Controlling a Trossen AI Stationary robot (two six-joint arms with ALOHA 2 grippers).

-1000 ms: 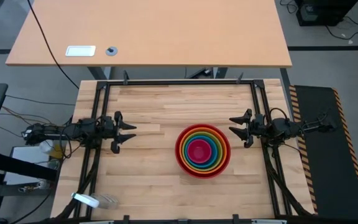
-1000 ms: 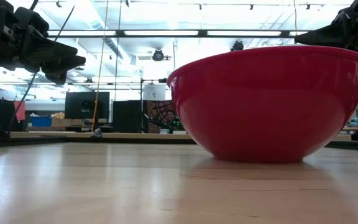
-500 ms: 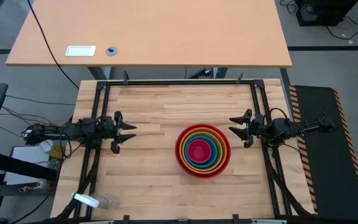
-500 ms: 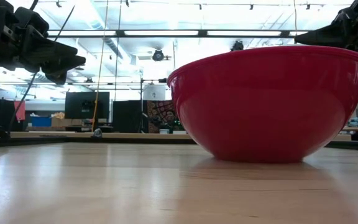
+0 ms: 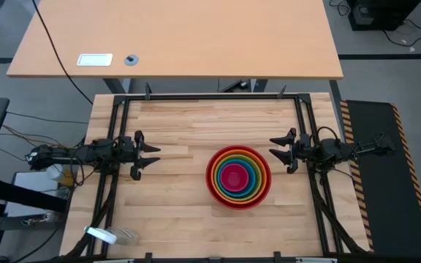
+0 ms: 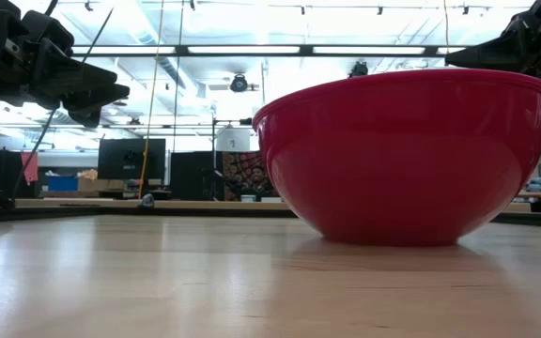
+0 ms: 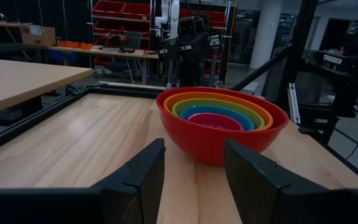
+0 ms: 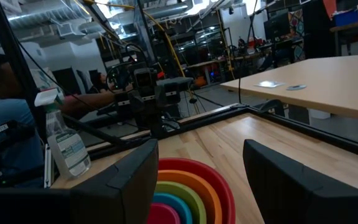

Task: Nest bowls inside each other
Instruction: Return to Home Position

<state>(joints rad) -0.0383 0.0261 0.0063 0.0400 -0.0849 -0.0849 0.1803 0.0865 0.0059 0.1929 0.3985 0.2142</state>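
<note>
The bowls stand nested on the wooden table, right of its middle: the red bowl (image 5: 238,177) rests on its base and holds the orange, lime green, blue and magenta-pink (image 5: 233,177) ones inside it. They also show in the left wrist view (image 7: 222,122) and the low view (image 6: 407,155). My left gripper (image 5: 154,157) hovers open at the table's left edge, pointing level toward the bowls. My right gripper (image 5: 275,151) hovers open at the right edge, close to the red bowl's rim, with nothing between its fingers.
A black metal frame (image 5: 210,96) borders the table. A spray bottle (image 8: 67,144) stands on the table at its front left corner, and a person sits beyond the left edge. A larger desk (image 5: 174,36) lies behind the far edge. Bare wood spreads left of and behind the bowls.
</note>
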